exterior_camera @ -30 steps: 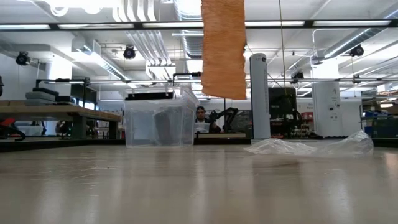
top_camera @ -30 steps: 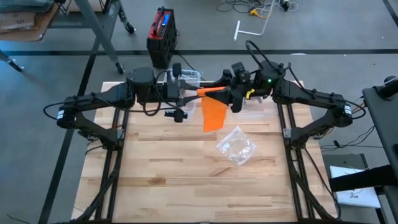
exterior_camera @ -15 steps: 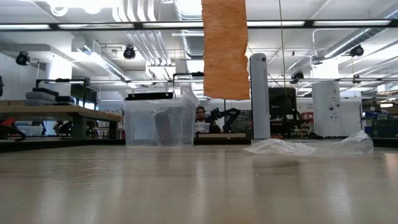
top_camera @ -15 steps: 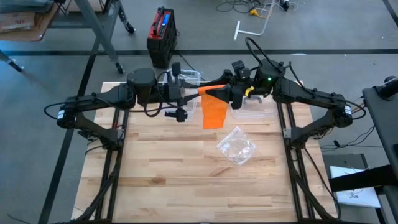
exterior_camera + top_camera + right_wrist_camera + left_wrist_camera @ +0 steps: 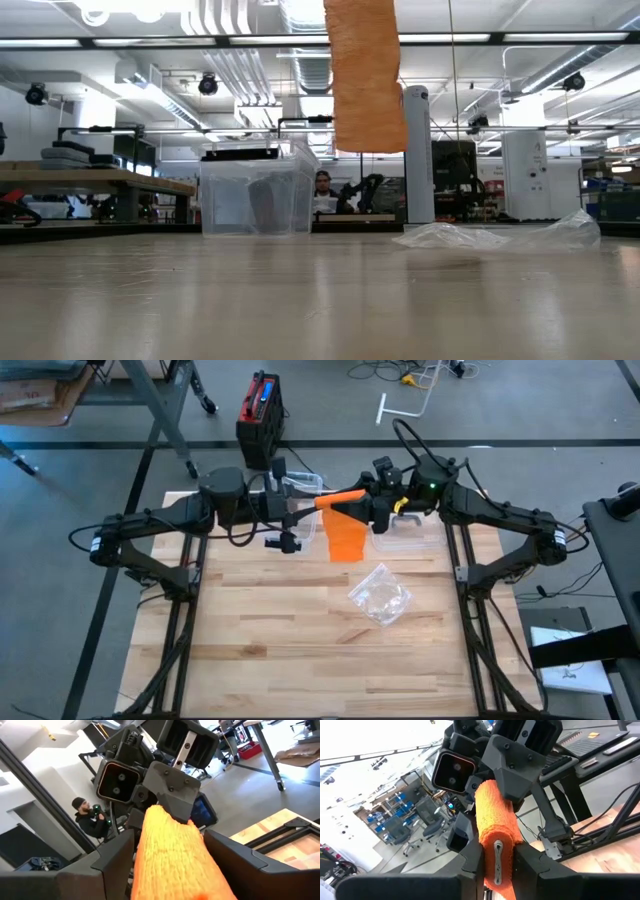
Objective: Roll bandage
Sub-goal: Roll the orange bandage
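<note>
An orange bandage is held high over the far part of the table between my two grippers, which face each other. Its rolled part (image 5: pixel 340 497) spans the gap between them, and its loose tail (image 5: pixel 347 540) hangs straight down, clear of the table (image 5: pixel 300 640). In the low view only the tail (image 5: pixel 368 80) shows. My left gripper (image 5: pixel 312 507) is shut on the roll's left end. My right gripper (image 5: pixel 365 500) closes round the roll's right end. My left gripper (image 5: pixel 497 855) pinches the roll's end (image 5: pixel 496 840), where its pale folded core shows, between its two fingers (image 5: pixel 472 862). It comes level from the table's left, along the roll. The roll sticks out ahead toward the other gripper, lifted clear. My right gripper (image 5: pixel 172 850) has the roll's other end (image 5: pixel 170 840) between its two fingers (image 5: pixel 117 855), which lie against its sides. It comes level from the table's right, along the roll. The end itself is hidden between the fingers.
A clear plastic box (image 5: pixel 300 485) stands at the far edge below the left gripper. A crumpled clear bag (image 5: pixel 380 595) lies right of the table's middle, and a flat clear lid (image 5: pixel 410 540) beyond it. A person (image 5: pixel 92 820) sits in the room behind.
Both grippers have stayed in place with the roll between them, turning slightly about its length. The hanging tail has swung a little toward the table's right, and its lower edge has risen slightly.
</note>
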